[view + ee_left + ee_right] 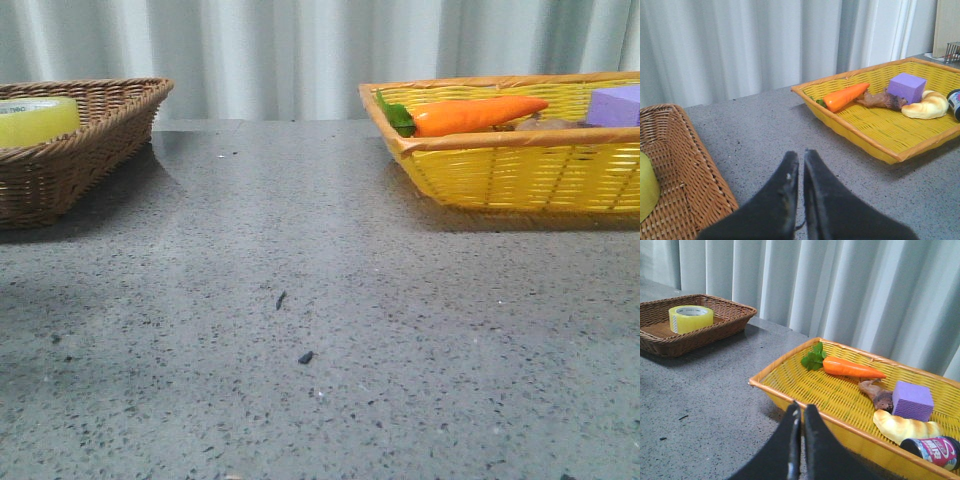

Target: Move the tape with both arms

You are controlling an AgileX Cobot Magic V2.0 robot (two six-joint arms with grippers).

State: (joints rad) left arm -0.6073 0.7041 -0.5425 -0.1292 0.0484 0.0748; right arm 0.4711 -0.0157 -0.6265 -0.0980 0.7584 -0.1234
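The yellow tape roll (35,120) lies in the brown wicker basket (95,140) at the far left of the table. It also shows in the right wrist view (691,318) and as a yellow edge in the left wrist view (647,187). My left gripper (801,156) is shut and empty, above bare table beside the brown basket (685,165). My right gripper (802,409) is shut and empty, at the near rim of the yellow basket (790,395). Neither gripper shows in the front view.
The yellow basket (520,170) at the far right holds an orange carrot (470,114), a purple block (615,104), a bread piece (902,426), a brown root (877,394) and a small can (930,449). Grey speckled table between the baskets. White curtain behind.
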